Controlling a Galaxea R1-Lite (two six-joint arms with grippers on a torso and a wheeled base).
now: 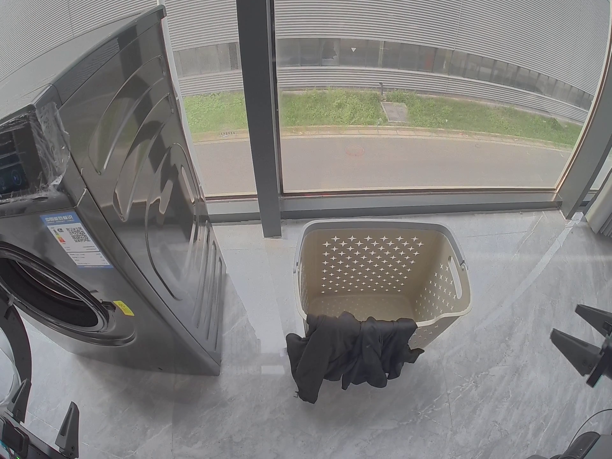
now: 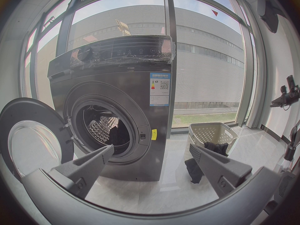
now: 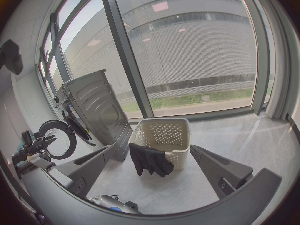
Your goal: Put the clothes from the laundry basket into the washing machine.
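Head view: dark garment (image 1: 347,352) draped over the near rim of the laundry basket (image 1: 373,262), hanging down the outside toward the floor (image 1: 446,403). Long axis along that rim, crosswise to the robot. Washing machine (image 1: 146,211) to the left of the basket, a strip of floor between.

Right gripper (image 1: 590,336) low at the right edge, spread open and empty. Left gripper (image 2: 151,147) also spread wide, holding nothing, pointed at the machine's front.

Right wrist view: garment straight ahead, framed between the fingers (image 3: 218,169); probably the nearer and better-lined arm for the pick.

Left wrist view, beyond what the head view gives: door (image 2: 34,138) swung wide open, and a straight look into the drum (image 2: 100,128), something dark inside, too unclear to name.
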